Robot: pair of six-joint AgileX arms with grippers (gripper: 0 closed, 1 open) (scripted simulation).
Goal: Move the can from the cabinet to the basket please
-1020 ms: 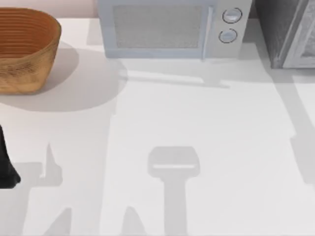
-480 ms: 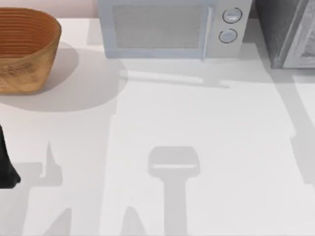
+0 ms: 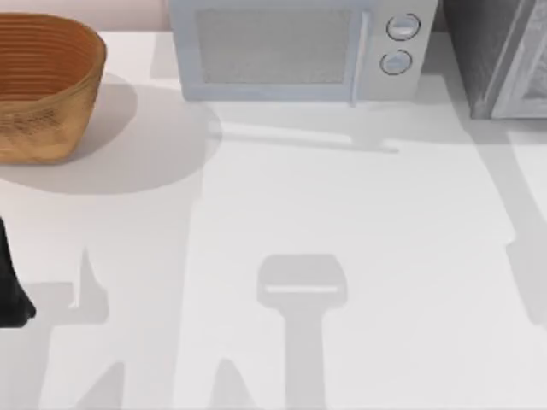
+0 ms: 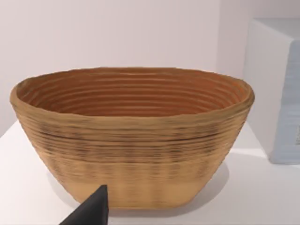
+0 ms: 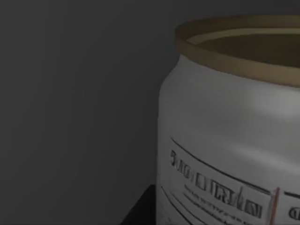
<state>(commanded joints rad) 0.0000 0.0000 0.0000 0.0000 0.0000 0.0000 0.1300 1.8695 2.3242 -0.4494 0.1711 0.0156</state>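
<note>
White tabletop (image 3: 359,222) runs across the whole scene, crossed by grey shadows of the arms. At its far left stands the brown wicker basket (image 3: 43,85), upright, and its inside looks bare in the left wrist view. Just beside it, along the back edge, sits a light grey microwave (image 3: 291,51) with two round knobs. At the far right corner stands the dark speckled cabinet (image 3: 496,55) with its paler door panel.

My left arm (image 3: 10,286) is parked at the left edge of the table, near the basket's front side. One dark fingertip (image 4: 91,211) of the left gripper points toward the basket wall; I cannot tell how wide that gripper stands.

From the right wrist camera the can (image 5: 229,140) looms very close in a dim, dark-walled space, upright, white-sided with a gold rim and printed lettering. Whether the right gripper is grasping it or released, I cannot tell.
</note>
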